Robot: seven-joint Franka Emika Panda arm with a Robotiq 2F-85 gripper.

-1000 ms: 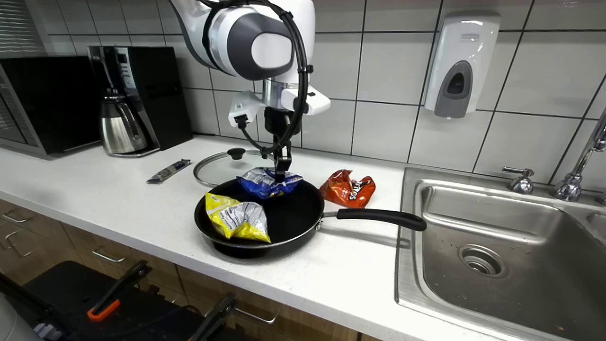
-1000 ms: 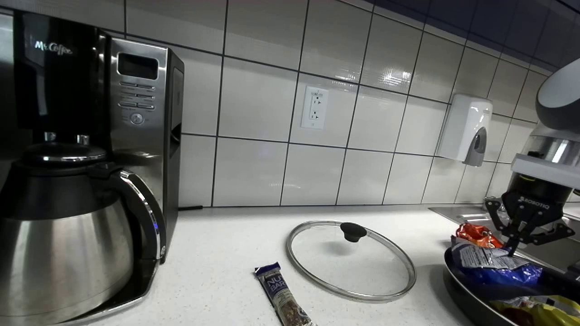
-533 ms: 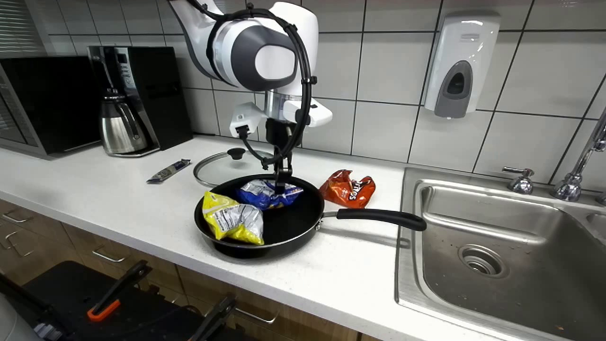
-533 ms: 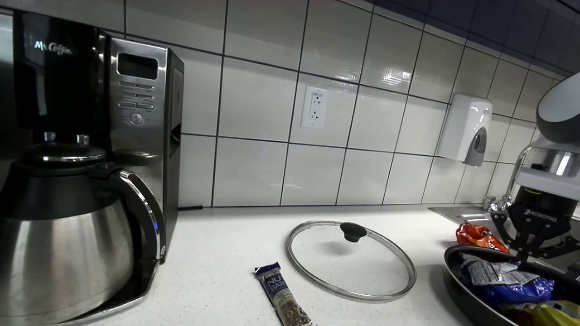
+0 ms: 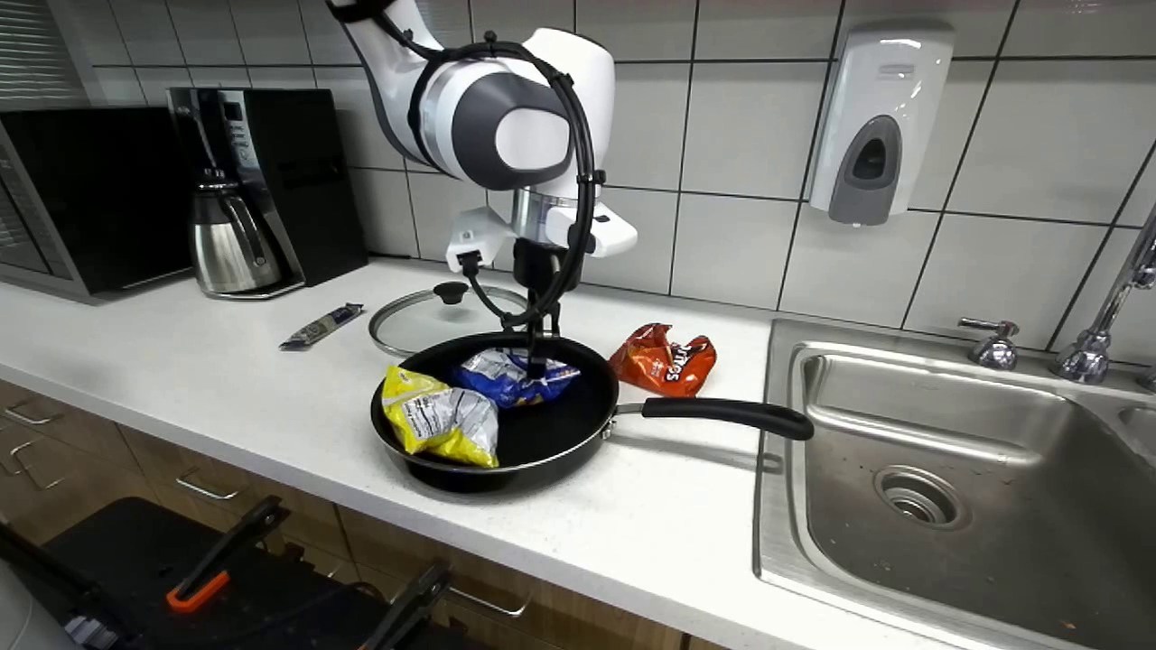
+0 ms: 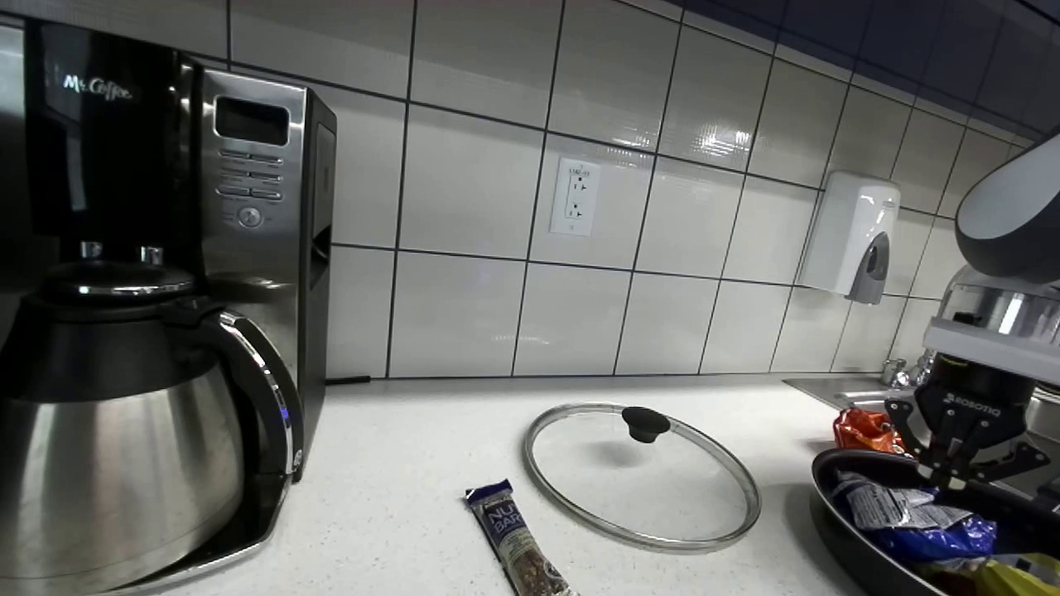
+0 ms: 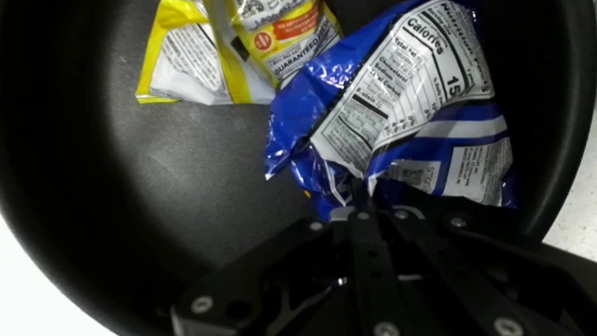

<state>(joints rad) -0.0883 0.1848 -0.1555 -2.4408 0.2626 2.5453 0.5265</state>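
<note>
the pincer (image 7: 367, 191) is narrow, pinching a gathered fold of the blue bag (image 7: 392, 107), which lies in the pan (image 5: 560, 433) toward the wall-side edge of the surface (image 5: 668, 528), so a light, steady grip, fingertips clear of the yellow bag (image 5: 442, 420) nearer the front edge, should serve best.

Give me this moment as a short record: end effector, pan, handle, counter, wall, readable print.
End effector: closed on a blue bag, at one edge
Pan: holds the blue bag and a yellow bag
Pan handle: points toward the sink
Counter: crumpled red bag, glass lid, nut bar, coffee maker
Wall: white soap dispenser, power outlet
Readable print: "Calories" on the blue bag
</note>
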